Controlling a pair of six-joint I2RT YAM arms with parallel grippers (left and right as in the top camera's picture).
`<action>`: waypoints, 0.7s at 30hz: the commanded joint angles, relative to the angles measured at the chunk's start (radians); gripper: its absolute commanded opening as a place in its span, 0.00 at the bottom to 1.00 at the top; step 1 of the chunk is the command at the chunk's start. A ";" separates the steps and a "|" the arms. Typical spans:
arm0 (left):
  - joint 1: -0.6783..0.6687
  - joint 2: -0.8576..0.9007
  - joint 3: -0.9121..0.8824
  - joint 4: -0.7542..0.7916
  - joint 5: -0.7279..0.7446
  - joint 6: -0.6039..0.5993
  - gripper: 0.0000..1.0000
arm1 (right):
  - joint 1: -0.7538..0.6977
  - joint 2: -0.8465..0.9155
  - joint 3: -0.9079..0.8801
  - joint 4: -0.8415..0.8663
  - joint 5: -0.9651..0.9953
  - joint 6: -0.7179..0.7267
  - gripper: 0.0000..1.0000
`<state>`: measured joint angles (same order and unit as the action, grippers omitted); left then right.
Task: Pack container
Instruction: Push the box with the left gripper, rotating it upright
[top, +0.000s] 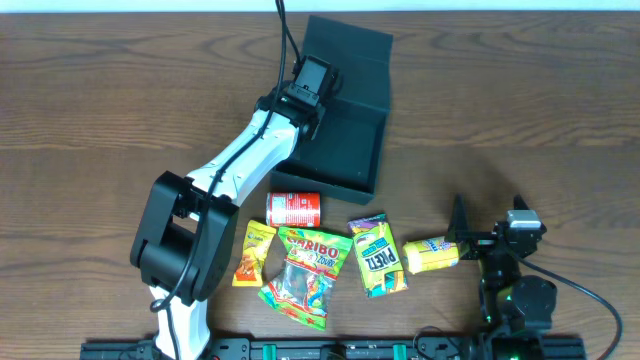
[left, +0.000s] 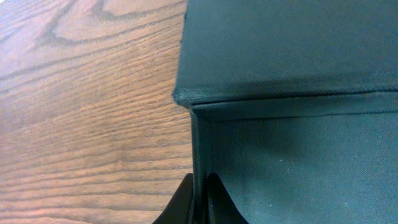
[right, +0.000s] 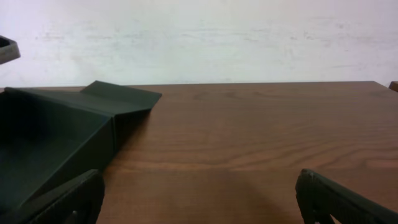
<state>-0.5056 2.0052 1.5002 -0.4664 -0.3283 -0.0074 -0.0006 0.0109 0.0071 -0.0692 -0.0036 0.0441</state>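
Observation:
The dark teal container stands open at the back of the table, its flap lid laid back behind it. My left gripper is shut on the container's left wall, near the back corner. In the left wrist view its fingertips pinch that thin wall, one outside and one inside. The container's floor shows bare there. My right gripper stands open at the front right, with only tabletop between its fingers. In the right wrist view the container is ahead on the left.
Snacks lie in a row in front of the container: a red can, an orange-yellow packet, a Haribo bag, a green-yellow packet and a yellow can next to the right gripper. Bare wood table stretches right of the container.

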 joint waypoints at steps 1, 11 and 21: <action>0.003 0.002 0.014 -0.008 0.010 -0.106 0.06 | 0.008 -0.006 -0.002 -0.005 -0.003 0.007 0.99; 0.003 0.002 0.014 -0.062 0.068 -0.372 0.06 | 0.008 -0.006 -0.002 -0.005 -0.003 0.007 0.99; 0.004 0.002 0.014 -0.042 0.055 -0.492 0.06 | 0.008 -0.006 -0.002 -0.005 -0.004 0.007 0.99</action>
<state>-0.5056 2.0052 1.5002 -0.5205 -0.2611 -0.4301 -0.0006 0.0109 0.0071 -0.0692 -0.0036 0.0441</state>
